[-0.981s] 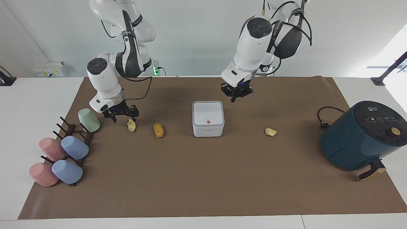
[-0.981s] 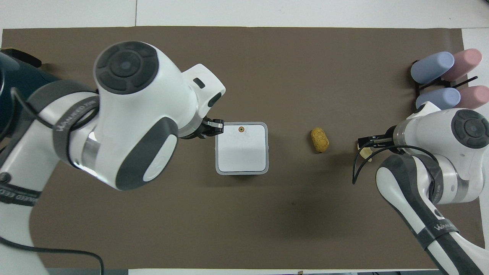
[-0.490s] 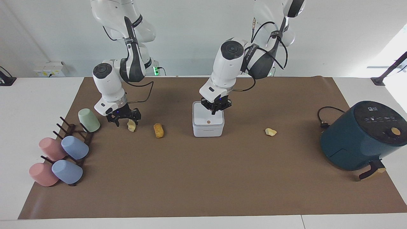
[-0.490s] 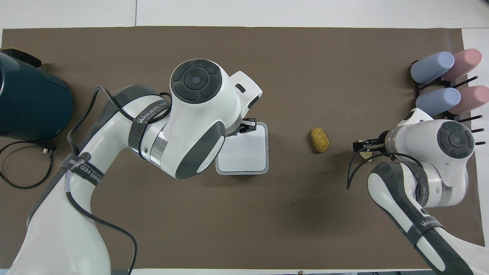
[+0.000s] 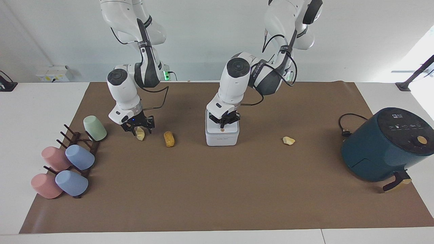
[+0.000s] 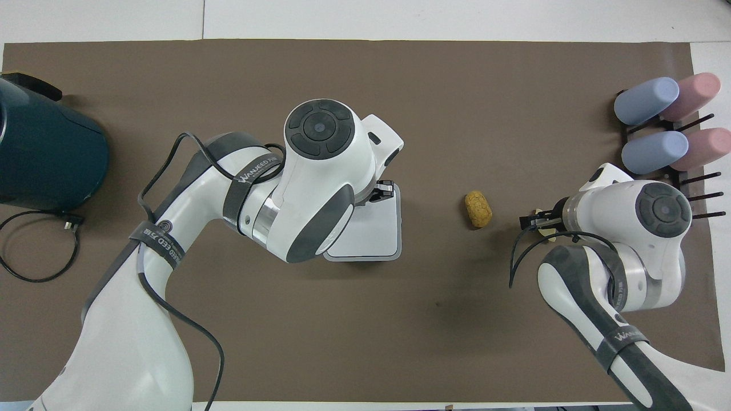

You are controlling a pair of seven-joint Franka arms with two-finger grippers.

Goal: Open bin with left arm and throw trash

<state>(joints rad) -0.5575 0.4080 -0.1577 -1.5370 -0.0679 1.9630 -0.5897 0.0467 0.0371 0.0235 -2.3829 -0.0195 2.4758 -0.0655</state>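
Observation:
The white bin (image 5: 222, 137) stands mid-mat with its grey-rimmed lid (image 6: 374, 240) down. My left gripper (image 5: 223, 124) is shut, its tip low over the lid right by the round button (image 5: 222, 129); in the overhead view the left gripper (image 6: 386, 190) covers that edge of the lid. My right gripper (image 5: 138, 128) is low over the mat, open, with a pale yellow lump of trash (image 5: 140, 133) between its fingers. An orange-brown piece (image 5: 169, 139) (image 6: 478, 209) lies between that lump and the bin. Another pale lump (image 5: 288, 140) lies toward the left arm's end.
A dark teal air fryer (image 5: 383, 145) (image 6: 45, 154) with its cable (image 5: 346, 125) stands at the left arm's end. A rack of pink and blue cups (image 5: 67, 162) (image 6: 662, 125) and a green cup (image 5: 95, 128) are at the right arm's end, close to the right gripper.
The left arm swung in and came down, bringing its shut gripper over the bin lid by the button. The right gripper dropped around the pale lump and its fingers narrowed.

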